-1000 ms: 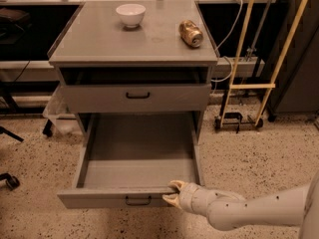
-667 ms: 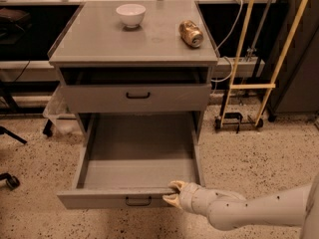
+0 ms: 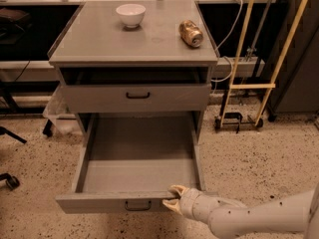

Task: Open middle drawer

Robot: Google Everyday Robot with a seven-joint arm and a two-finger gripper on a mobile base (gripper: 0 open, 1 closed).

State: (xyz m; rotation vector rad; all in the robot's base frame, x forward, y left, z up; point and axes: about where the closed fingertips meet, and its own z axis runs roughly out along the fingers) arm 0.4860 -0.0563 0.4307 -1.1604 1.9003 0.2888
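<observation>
Item 1, middle drawer (image 3: 99, 203): pulled far out under the shut upper drawer (image 3: 99, 97), tray floor plain grey.
Item 2, my gripper (image 3: 173, 198): pinched on its front panel's rim, right of the handle (image 3: 138, 204).
Cabinet top (image 3: 149, 41): white bowl (image 3: 131, 14), tipped can (image 3: 191, 33).

Grey middle drawer (image 3: 102, 202), perhaps cream gripper (image 3: 172, 197) at its front, speckled floor (image 3: 259, 158)

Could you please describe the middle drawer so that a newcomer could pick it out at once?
Find the grey cabinet with a white bowl and a can on top. Under its upper drawer, the middle drawer is pulled far out towards the camera, showing its plain grey tray. It alone juts out, and the gripper sits at its front edge, right of the black handle.
</observation>
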